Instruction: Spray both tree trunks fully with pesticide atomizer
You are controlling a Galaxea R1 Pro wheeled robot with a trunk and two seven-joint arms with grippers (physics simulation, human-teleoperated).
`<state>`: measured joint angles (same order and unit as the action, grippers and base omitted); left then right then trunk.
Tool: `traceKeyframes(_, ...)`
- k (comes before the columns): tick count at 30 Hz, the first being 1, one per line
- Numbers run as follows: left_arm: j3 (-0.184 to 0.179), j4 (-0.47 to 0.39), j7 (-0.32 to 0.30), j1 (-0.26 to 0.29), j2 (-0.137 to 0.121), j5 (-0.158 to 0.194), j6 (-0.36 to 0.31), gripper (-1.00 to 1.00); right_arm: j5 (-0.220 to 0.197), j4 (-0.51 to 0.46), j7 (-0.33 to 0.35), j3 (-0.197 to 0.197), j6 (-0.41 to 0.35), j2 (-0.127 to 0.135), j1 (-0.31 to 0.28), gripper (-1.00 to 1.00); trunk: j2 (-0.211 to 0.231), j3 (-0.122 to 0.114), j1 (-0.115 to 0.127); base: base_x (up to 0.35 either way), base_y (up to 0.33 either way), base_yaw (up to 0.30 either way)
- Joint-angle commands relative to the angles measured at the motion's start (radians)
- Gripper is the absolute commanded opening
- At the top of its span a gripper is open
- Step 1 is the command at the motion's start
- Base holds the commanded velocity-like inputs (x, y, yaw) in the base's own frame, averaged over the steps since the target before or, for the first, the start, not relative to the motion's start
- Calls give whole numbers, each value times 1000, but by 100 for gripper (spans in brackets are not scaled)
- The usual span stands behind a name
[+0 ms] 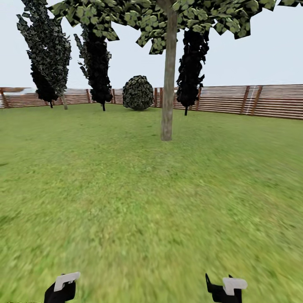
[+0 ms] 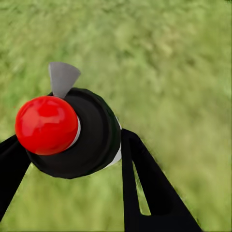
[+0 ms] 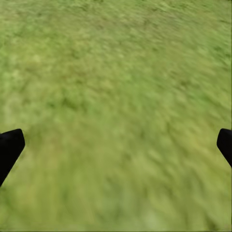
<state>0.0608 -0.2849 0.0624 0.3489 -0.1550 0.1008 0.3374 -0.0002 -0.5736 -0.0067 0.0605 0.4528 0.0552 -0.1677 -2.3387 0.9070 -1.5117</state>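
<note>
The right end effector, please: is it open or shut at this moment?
Open. In the right wrist view the right end effector has its two black fingertips far apart at opposite edges, with only blurred grass between them.

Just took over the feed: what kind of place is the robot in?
A fenced garden, by the look of it: grass lawn, a brown slatted wooden fence behind, and a thin-trunked tree ahead with dark conifers and a round bush.

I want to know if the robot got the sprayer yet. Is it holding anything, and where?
Yes: the left gripper holds the atomizer, its fingers clamping the black body below the red cap. The right gripper is open.
</note>
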Motion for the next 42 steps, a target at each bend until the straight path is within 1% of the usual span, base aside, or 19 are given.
traceKeyframes(1, -3, 1, -1, 1, 0, 11, 4, -100, 0, 0, -1, 1, 3, 0, 0, 100, 0, 2, 0, 212, 246, 278)
traceKeyframes(17, -3, 1, -1, 1, 2, 10, 3, -100, 0, -2, 0, 1, 3, 1, -1, 100, 0, 11, 0, 219, 243, 260)
traceKeyframes(24, -3, 1, -1, 1, 2, 10, 4, -100, -1, -3, 2, 2, 3, 6, 0, 100, 0, 12, 0, 291, 138, 30)
traceKeyframes(42, -4, 1, -1, 1, 2, 10, 3, -100, -1, -2, 1, 2, 3, 8, 0, 100, 0, 12, 0, 336, 6, 1)
